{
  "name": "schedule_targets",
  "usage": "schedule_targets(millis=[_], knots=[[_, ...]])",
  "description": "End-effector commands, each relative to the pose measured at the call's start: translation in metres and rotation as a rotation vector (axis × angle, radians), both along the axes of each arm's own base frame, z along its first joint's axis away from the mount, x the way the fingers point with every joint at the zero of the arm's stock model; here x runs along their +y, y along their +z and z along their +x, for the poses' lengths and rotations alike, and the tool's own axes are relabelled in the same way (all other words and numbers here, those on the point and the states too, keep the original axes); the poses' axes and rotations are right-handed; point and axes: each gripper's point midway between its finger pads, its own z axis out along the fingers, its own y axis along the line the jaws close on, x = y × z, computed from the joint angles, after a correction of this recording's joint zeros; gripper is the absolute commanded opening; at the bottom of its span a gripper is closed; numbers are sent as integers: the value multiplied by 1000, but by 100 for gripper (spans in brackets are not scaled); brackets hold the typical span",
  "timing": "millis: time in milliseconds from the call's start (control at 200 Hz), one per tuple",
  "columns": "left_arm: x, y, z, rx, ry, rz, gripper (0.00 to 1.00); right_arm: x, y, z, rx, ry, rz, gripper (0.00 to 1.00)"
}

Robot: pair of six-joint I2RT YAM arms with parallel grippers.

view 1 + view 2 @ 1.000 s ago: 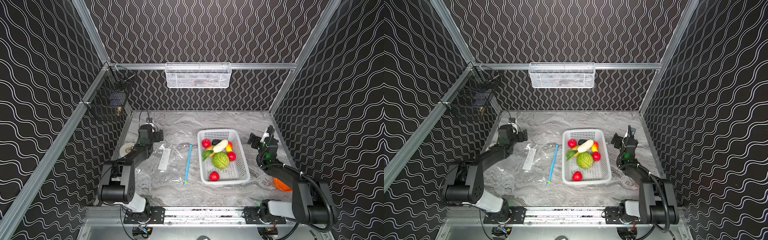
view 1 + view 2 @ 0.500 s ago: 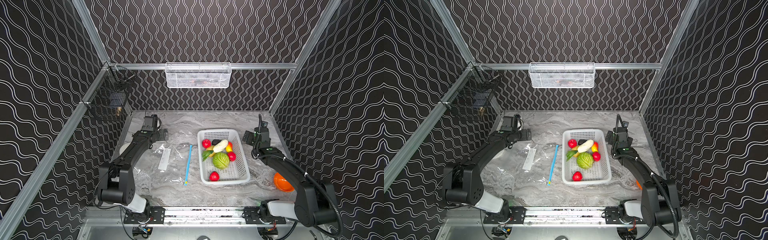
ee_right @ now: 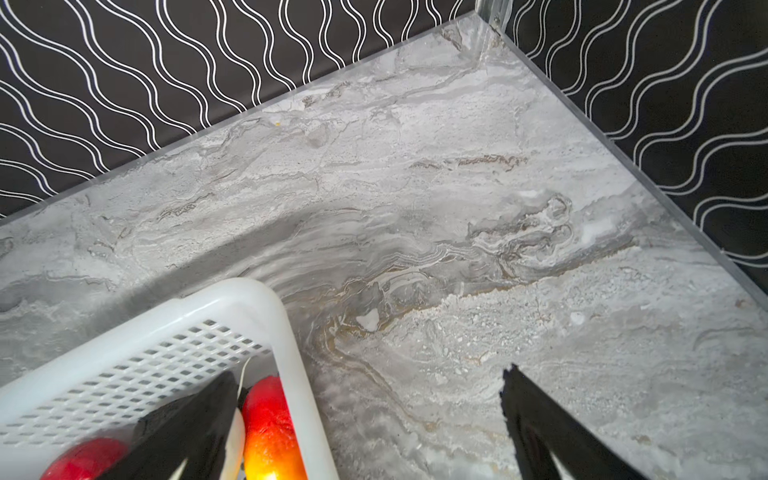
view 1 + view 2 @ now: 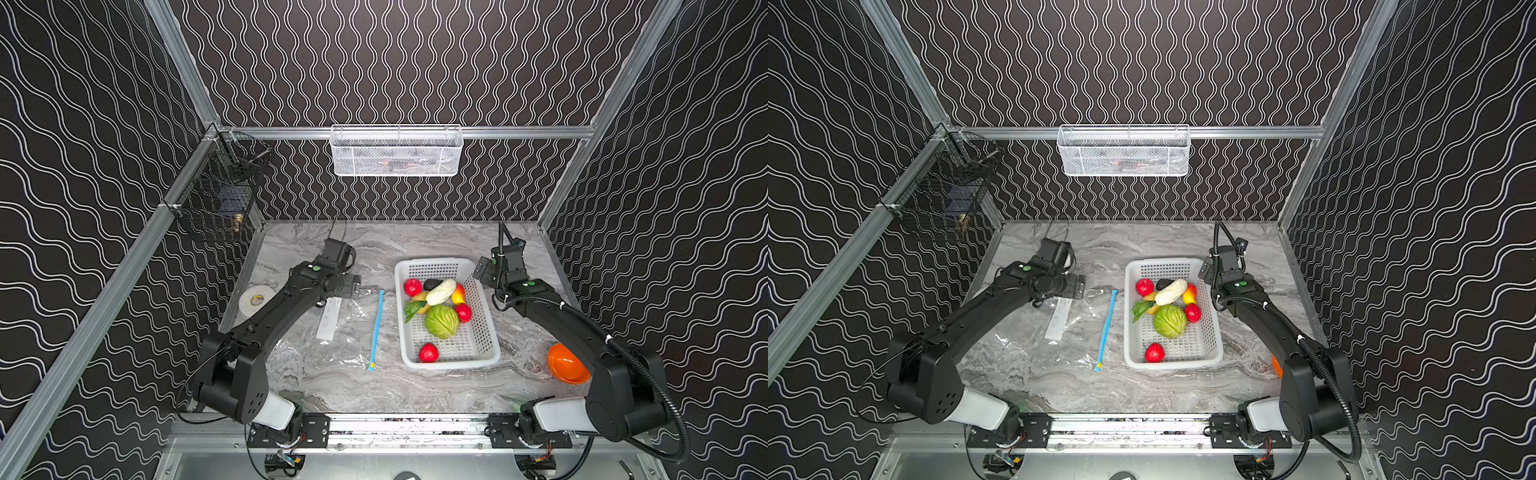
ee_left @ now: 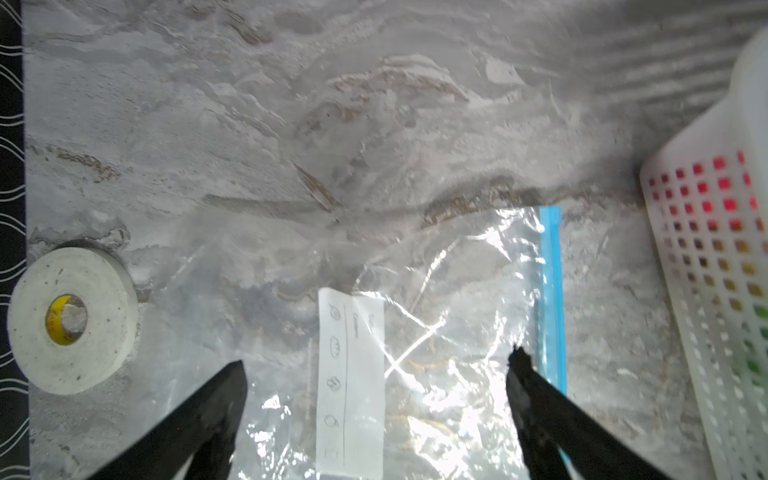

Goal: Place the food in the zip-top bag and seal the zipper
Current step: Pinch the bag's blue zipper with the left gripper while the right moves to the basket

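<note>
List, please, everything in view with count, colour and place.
table: one, grey marble, underneath
basket: one, white, table centre-right
zip-top bag: one, clear, flat left of basket
zipper: one, light blue, bag edge nearest basket
slider: one, yellow, zipper's near end
label: one, white, on bag
cabbage: one, green, in basket
radish: one, white, in basket
fruits: three, red, in basket
yellow-orange pieces: several, in basket
leaf: one, green, in basket
dark item: one, blackish, in basket
tape roll: one, white, left table edge
bowl: one, orange, table front right
mesh bin: one, white, back rail
wire basket: one, black, left wall
left gripper: one, black, open above bag
right gripper: one, black, open over basket's far corner
</note>
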Motion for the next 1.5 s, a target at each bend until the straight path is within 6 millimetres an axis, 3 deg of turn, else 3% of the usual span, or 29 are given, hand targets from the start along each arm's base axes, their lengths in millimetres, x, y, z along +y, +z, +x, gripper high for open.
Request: schedule_targets(millis=[0,260,285,626,641,721,1106,1497], knots=[[-2,-11,-14,54,-10,45,99,4,2,0,-1,-36,31,99],[-14,-30,-24,144,-44,45,99,7,-13,-7,59,-31,29,99],[-14,-32,-26,154,-36,45,99,9,-2,-2,36,-31,38,99],[-53,-38,-42,193,-151,81,99,14,9,-8,1,-27,92,99],[-54,-38,-42,196,-152,83,99,12,-1,-13,25,-27,85,99],[-61,-44,-44,220,-165,91,99,12,-4,-17,31,-27,89,99],[-78,-68,-58,304,-210,99,99,9,-4,-23,29,-15,75,99],[-80,-95,-68,383,-206,114,99,7,-3,-30,12,-11,77,99]])
